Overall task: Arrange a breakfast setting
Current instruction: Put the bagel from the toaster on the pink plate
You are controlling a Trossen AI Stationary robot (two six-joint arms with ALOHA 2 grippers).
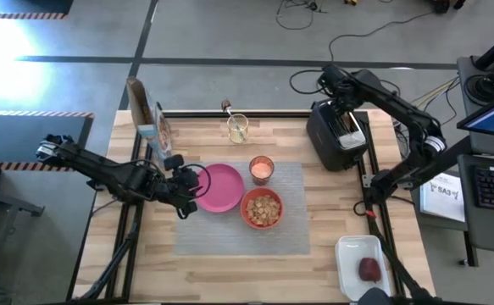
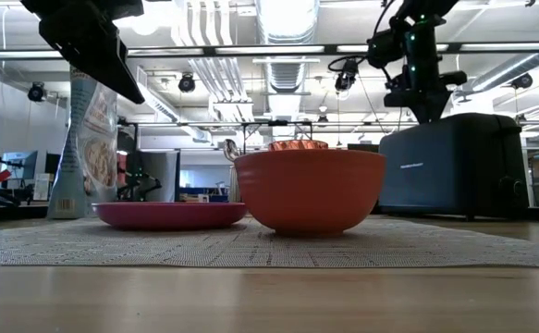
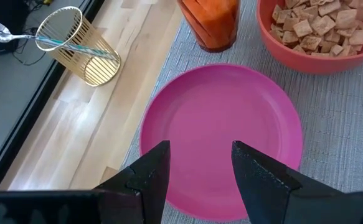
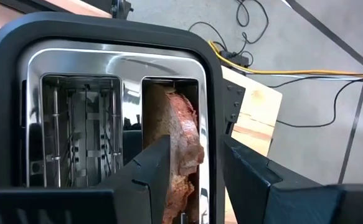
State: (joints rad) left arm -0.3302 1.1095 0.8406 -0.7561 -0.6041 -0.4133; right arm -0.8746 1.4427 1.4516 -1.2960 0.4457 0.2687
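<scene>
Placemat [image 1: 297, 233], grey rectangular woven type, lies at table centre and carries the round pink plate [image 1: 221, 188], the red-orange bowl [image 1: 262, 208] of cereal squares and the small orange-tinted cup [image 1: 262, 169]. Left gripper [image 3: 200, 177] hovers over the plate's left rim, fingers released and holding nothing. Right gripper [image 4: 197, 171] hangs above the black toaster [image 1: 335, 135] at far right, fingers spread either side of the toast slice [image 4: 181, 146] standing in one slot. Small dark-red fruit [image 1: 369, 269] rests on the white rectangular tray [image 1: 348, 254] at near right.
</scene>
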